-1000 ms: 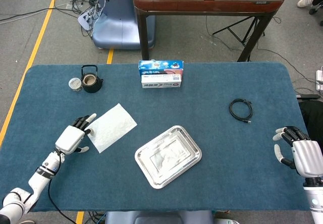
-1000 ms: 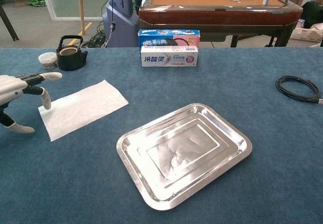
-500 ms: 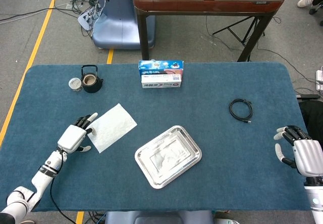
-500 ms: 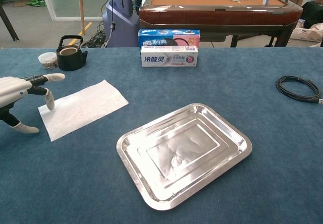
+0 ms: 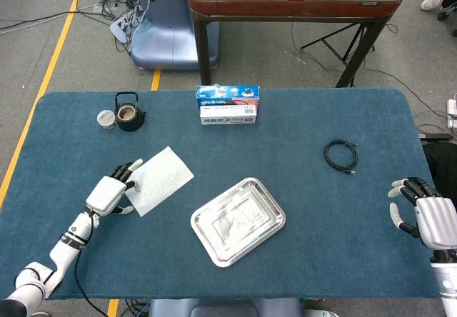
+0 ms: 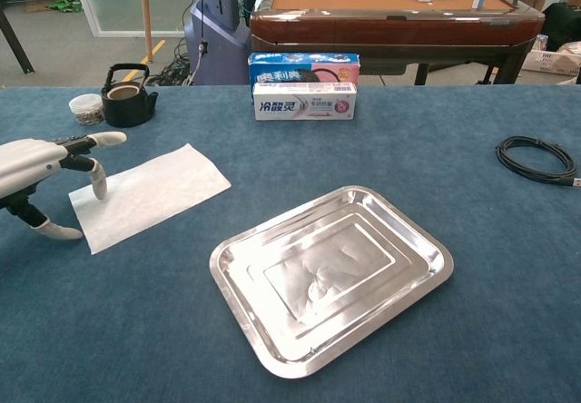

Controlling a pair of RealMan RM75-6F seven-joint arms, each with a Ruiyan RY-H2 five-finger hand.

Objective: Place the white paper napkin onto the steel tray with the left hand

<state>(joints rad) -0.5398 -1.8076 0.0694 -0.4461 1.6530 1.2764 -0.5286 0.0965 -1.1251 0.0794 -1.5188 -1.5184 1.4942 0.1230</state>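
Note:
The white paper napkin (image 5: 158,179) (image 6: 150,194) lies flat on the blue tablecloth, left of centre. My left hand (image 5: 111,189) (image 6: 47,172) hovers over the napkin's left corner with fingers spread and thumb low by the near edge, holding nothing. The steel tray (image 5: 238,220) (image 6: 331,271) sits empty to the right of the napkin, toward the front. My right hand (image 5: 423,218) hovers open above the table's right edge, seen only in the head view.
A black teapot (image 5: 129,112) (image 6: 126,95) and a small jar (image 5: 106,119) (image 6: 87,108) stand at the back left. A toothpaste box stack (image 5: 227,105) (image 6: 303,86) sits at the back centre. A coiled black cable (image 5: 340,154) (image 6: 537,158) lies at the right.
My left hand has moved rightward, from beside the napkin's left edge to over its corner. The napkin, tray and right hand have not moved.

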